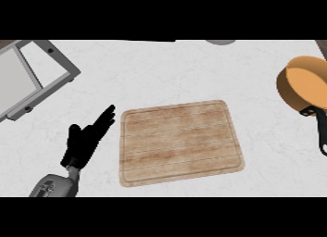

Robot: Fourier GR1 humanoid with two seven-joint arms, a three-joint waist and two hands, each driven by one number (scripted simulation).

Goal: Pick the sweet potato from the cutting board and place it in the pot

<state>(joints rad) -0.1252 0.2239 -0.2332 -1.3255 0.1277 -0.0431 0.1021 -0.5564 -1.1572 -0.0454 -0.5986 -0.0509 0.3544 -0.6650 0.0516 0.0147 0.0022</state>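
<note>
Nearest, at the lower left of the head view, a grey forearm [55,186] comes up from the bottom edge and ends in the black left hand [84,141]. Its fingers are straight and spread, pointing up and to the right, and they hold nothing. The hand sits over the white table [179,69], just beside the left edge of the cutting board [181,142].

The cutting board is a pale wooden slab with rounded corners, lying flat and slightly turned on the table. Its top shows only wood grain and a shallow groove near the rim; the sweet potato cannot be seen on it or anywhere else in the view.

Farther off at the right edge stands the pot [309,82], copper-coloured with a bare orange inside, its long black handle [322,132] pointing toward the near side. At the far left lies a grey metal frame [49,58], partly cut by the edge. The right hand does not show.
</note>
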